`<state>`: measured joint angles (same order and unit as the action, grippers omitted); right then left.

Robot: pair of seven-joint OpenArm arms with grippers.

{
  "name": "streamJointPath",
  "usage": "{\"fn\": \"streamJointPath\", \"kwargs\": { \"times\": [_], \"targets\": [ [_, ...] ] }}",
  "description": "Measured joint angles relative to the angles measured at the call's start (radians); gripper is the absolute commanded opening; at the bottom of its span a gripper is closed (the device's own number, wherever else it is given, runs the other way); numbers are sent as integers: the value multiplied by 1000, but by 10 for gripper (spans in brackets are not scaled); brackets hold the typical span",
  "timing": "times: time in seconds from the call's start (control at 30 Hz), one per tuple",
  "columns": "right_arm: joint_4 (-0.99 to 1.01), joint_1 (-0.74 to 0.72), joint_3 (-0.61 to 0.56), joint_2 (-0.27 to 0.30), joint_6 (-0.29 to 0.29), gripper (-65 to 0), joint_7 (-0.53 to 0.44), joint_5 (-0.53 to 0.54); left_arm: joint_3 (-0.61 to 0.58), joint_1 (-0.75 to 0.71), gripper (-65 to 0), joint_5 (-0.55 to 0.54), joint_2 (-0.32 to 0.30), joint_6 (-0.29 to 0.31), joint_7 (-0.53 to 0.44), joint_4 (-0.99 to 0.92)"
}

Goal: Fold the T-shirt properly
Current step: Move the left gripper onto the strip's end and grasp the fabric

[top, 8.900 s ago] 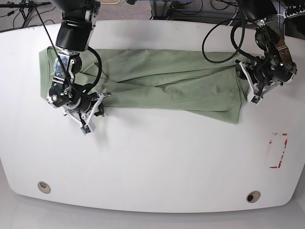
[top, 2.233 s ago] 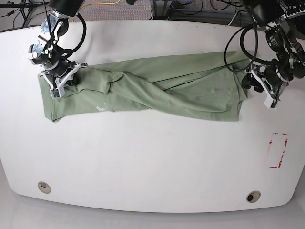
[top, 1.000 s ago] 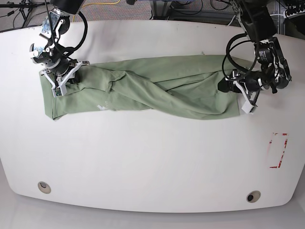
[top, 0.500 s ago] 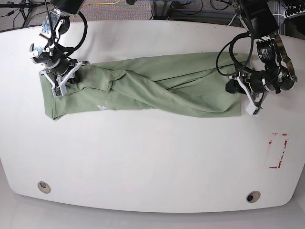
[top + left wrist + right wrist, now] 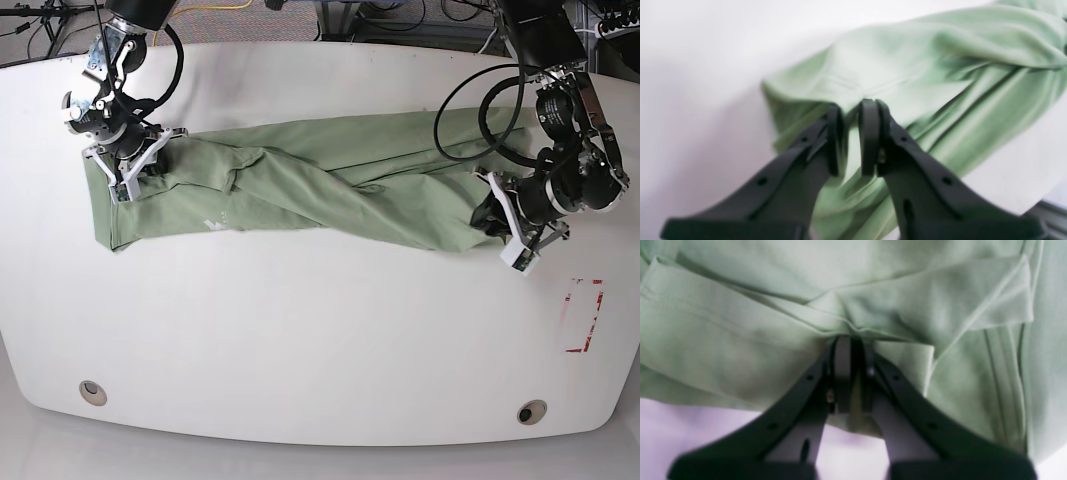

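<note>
Pale green T-shirt stretched in a long twisted band across the far half of the white bench, small white logo showing near the lower edge toward the collar end. Left gripper at the hem end, jaws nearly together with a fold of green cloth pinched between the black pads; that corner drawn in and lifted slightly off the bench. Right gripper at the opposite end, jaws closed tight on a bunched seam, layered folds spread just beyond the tips. Red marking on the bench near the left arm, apart from the cloth
</note>
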<state>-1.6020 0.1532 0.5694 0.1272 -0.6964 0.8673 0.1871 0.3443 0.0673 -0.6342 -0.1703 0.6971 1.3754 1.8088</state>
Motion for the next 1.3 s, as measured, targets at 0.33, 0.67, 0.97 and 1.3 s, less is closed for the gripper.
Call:
{"fn": "streamJointPath", "kwargs": {
  "times": [0.33,0.67,0.97,1.3],
  "targets": [
    [0,0,0,0,0,-609,0,-1,67,-17,-397,-12,3,0,32,13],
    [0,0,0,0,0,-609,0,0,111,-34,-246,-18,-37,0,37,0],
    [-1,-3,-1,-17,0,-609,-3,-7,115,-30,-210,-9,-32,-8,32,-102],
    [-1,-2,0,-18,0,-609,-7,-3,114,31,-212,-9,-1,-61,-31,-265]
  ]
}}
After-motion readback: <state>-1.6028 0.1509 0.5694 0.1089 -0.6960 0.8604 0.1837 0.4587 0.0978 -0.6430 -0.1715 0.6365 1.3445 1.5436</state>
